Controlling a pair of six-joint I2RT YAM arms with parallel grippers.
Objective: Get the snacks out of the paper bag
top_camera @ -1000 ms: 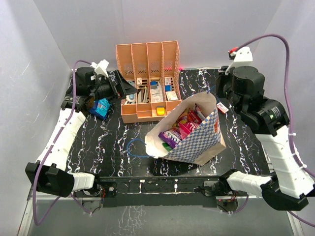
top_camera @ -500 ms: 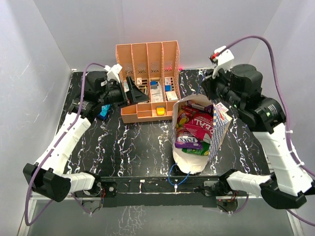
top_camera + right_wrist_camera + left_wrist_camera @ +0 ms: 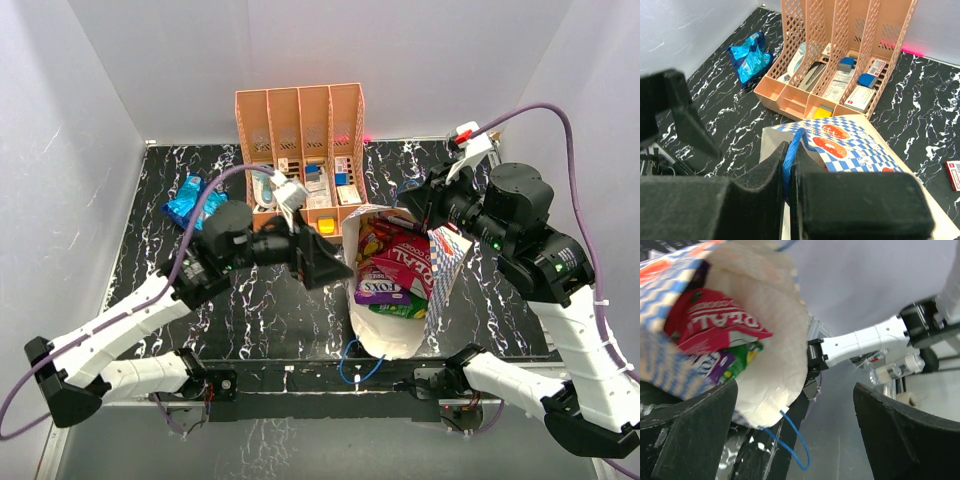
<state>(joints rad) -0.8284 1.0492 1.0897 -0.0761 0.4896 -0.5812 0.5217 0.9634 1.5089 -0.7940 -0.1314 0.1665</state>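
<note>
1 shiny blue foil packet (image 3: 187, 200) out, lying far-left. Remaining snacks (image 3: 400, 265) inside white patterned paper bag (image 3: 447, 262), centre-right. R gripper (image 3: 789, 176) pinches its blue cord handle (image 3: 793, 147); L gripper (image 3: 330, 262) fingers apart at bag mouth.

My left arm (image 3: 125, 325) and right arm (image 3: 582, 332) are white shells with black motor joints. A purple cable (image 3: 560, 120) runs along each. My left hand (image 3: 795, 430) and right hand (image 3: 791, 170) have thick matte black fingers.

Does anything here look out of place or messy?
One blue snack packet lies alone at far left, apart from the paper bag. The bag sits tilted, its cord pinched in the right gripper, other snacks inside.
</note>
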